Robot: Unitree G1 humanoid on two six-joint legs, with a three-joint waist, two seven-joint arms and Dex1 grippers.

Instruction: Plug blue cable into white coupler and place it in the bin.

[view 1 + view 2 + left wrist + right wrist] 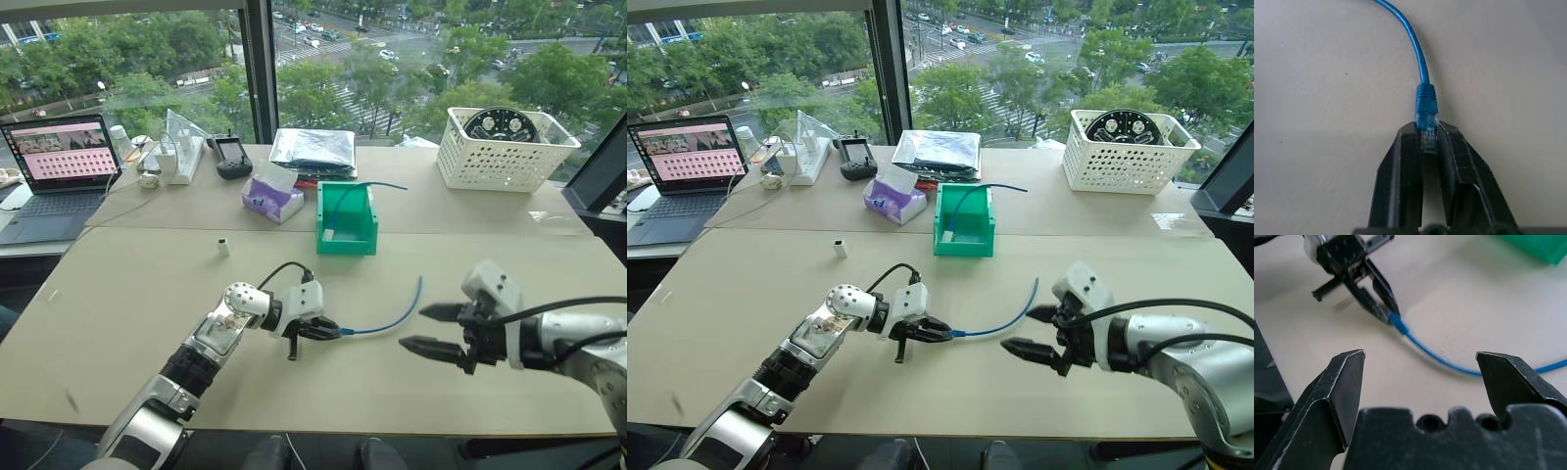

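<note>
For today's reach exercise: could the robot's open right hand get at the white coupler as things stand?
Probably not directly. The white coupler stands far across the table, beyond the left hand, which is shut on the blue cable; that arm lies between it and the right hand.

Bright daylight from windows [343, 69], soft shadows, blurred wrist-view foreground

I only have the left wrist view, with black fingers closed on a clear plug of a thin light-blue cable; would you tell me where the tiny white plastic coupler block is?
Observer: The tiny white plastic coupler block stands alone on the beige table, far from the left gripper.
Operator: And the right gripper?
Observer: The right gripper hovers open and empty near the thin light-blue cable.
Operator: Is the bin empty?
Observer: No, the bright green plastic bin already holds another blue cable.
</note>
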